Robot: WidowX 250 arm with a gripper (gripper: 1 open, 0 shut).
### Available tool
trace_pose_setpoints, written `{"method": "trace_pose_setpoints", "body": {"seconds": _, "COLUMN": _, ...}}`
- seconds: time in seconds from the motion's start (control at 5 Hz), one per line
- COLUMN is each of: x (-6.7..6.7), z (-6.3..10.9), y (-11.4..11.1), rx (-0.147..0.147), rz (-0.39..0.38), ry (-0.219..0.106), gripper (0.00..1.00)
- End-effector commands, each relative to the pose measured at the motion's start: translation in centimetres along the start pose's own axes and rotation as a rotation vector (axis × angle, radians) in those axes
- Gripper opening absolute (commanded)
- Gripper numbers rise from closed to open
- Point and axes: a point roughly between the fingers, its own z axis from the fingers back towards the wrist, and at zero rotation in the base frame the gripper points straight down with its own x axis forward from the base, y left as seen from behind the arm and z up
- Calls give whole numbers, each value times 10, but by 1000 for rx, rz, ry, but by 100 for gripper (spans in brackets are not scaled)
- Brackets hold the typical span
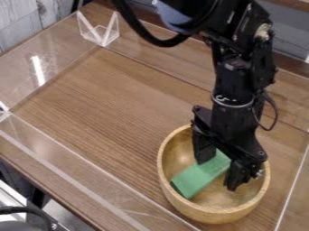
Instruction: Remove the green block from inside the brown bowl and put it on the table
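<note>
The arm point(241, 63) is seen to be matte black throughout, built of blocky, angular segments joined at rounded housings. Thin black cables are looped from the top edge toward 12 o'clock and along its 3 o'clock side. The gripper point(227, 169) is formed of two dark, flat, squared fingers point(203, 153) beneath a boxy wrist.

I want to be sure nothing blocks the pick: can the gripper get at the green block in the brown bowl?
Probably yes: the open gripper points down into the brown bowl, astride the green block, nothing between.
</note>
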Motion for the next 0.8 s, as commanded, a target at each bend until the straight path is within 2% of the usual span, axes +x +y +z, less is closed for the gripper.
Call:
{"method": "trace_pose_setpoints", "body": {"seconds": 0.0, "x": 4, "z": 13, "y": 1, "rx": -10, "rz": 1, "ry": -54, "gripper": 100}}
{"method": "trace_pose_setpoints", "body": {"seconds": 0.6, "x": 4, "z": 15, "y": 1, "rx": -31, "rz": 12, "ry": -55, "gripper": 100}}
